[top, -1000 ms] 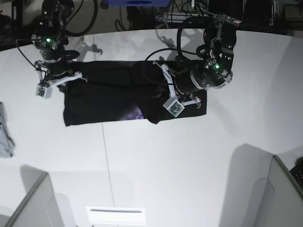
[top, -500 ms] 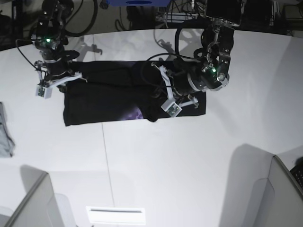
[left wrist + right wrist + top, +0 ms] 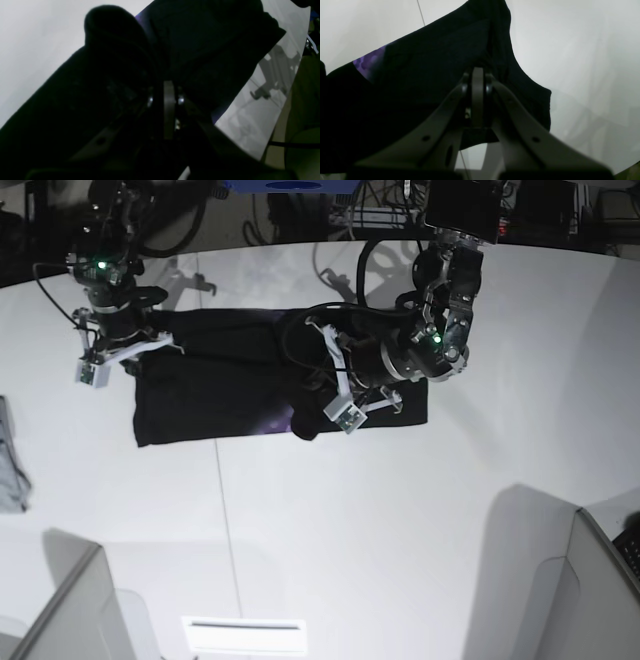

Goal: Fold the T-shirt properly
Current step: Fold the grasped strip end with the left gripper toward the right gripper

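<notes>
Lying across the far half of the white table (image 3: 400,510), the T-shirt (image 3: 215,395) forms a long dark band, and you can see in the base view that its long axis runs side to side, roughly level with the table's back edge. One end sits under the right gripper (image 3: 150,345) at that view's left; the other end reaches to the left gripper (image 3: 318,380), with a short flat stretch of cloth continuing beyond it to the view's right. Near the middle of the front edge you have a rumpled lump of cloth hanging a little forward of the straight hem, with a faint purple sheen beside it. Your left gripper (image 3: 165,92) has its jaws pressed together on black fabric, and the left wrist view shows a bunched fold rising just ahead of the fingertips, though it is too dark to tell how many layers you are pinching. Your right gripper (image 3: 477,75) is likewise clamped tight on the shirt's edge; its wrist view shows the cloth drawn into a narrow ridge leading straight away from the jaws, with a curved hem falling off to one side and bare table beyond. A grey cloth piece (image 3: 10,465) lies well apart from the shirt at the base view's left edge.
</notes>
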Controlling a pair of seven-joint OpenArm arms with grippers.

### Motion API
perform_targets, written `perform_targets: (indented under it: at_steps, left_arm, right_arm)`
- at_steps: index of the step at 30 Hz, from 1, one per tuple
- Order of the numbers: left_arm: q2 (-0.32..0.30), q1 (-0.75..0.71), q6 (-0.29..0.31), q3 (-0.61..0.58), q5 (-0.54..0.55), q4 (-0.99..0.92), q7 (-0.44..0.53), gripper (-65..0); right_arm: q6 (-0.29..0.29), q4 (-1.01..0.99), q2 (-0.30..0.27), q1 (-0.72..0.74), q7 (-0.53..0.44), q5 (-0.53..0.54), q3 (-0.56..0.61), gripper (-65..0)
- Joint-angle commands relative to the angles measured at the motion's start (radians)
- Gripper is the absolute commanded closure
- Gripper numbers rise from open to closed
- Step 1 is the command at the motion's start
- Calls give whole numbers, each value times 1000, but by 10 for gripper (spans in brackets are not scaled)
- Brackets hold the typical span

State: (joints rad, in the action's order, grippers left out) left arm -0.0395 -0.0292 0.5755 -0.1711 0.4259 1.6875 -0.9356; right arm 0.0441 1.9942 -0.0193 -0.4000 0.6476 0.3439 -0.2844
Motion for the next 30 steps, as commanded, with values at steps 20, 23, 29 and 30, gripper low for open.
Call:
perform_targets:
  at_steps: [20, 23, 29, 30]
  left_arm:
    - [3, 7, 5, -2, 27, 18, 19, 0]
    - [3, 7, 5, -2, 29, 18, 19, 0]
    - [3, 7, 5, -3, 29, 18, 19, 0]
    - [3, 7, 5, -3, 29, 16, 19, 0]
  right_arm:
    - [-3, 18, -9, 11, -24, 5, -3, 0]
    - [-3, 18, -9, 11, -24, 5, -3, 0]
    - [-3, 18, -9, 11, -24, 5, -3, 0]
    - [-3, 18, -9, 11, -24, 5, -3, 0]
